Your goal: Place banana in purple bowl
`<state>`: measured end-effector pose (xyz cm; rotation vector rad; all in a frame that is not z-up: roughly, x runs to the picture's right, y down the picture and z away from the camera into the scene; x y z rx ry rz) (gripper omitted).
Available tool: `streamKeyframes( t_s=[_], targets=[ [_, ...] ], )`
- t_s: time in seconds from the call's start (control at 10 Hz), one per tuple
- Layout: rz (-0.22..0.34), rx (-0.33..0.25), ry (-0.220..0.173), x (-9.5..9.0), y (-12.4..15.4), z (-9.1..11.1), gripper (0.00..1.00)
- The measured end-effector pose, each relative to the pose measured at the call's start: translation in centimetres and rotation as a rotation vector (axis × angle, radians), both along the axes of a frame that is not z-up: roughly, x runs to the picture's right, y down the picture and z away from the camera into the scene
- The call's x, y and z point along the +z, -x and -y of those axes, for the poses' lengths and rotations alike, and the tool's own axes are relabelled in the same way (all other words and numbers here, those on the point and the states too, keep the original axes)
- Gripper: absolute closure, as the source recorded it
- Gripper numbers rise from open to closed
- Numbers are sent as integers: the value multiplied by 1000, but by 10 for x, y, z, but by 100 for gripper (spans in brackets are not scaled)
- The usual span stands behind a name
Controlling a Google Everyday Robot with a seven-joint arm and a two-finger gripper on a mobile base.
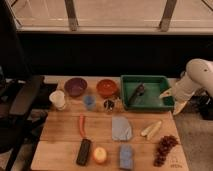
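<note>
Logging from the near edge of the table point(60, 137) outward, with the table centre as the dial.

Near row: black flat object point(84, 151) at 7 o'clock, round yellow-orange fruit point(100, 155) just beside it at its 3 o'clock, blue sponge point(126, 156) at 6 o'clock, grapes point(164, 149) at 4 o'clock near the corner.

Middle row: red-orange chili point(81, 125) at 8 o'clock, grey-blue cloth point(121, 128) near centre. The banana point(152, 130) lies on the table at 4 o'clock, at the cloth's 3 o'clock, tilted, apart from the grapes.

Far row: white cup point(58, 99) at 9 o'clock, small blue cup point(89, 102), small dark cup point(109, 104). The purple bowl point(75, 86) sits at 10 o'clock, upright, with the orange-red bowl point(107, 88) at its 3 o'clock. Green tray point(150, 80) at 1 o'clock holds a dark utensil point(136, 93).

My claw point(172, 99) hangs at 2 o'clock, by the tray's right edge, well apart from the banana and holding nothing that I can see. Apart or together: the jaws are apart.
</note>
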<state>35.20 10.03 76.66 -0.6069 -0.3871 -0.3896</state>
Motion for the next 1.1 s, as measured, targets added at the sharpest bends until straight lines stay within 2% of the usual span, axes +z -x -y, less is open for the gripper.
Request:
streamKeyframes(
  t_s=[0.2, 0.4, 0.9, 1.1],
  targets=[
    [45, -39, -19, -1, 11, -16, 33],
    [98, -58, -14, 2, 20, -37, 33],
    [110, -72, -11, 3, 23, -42, 33],
    [131, -130, -1, 8, 38, -55, 33]
  ],
)
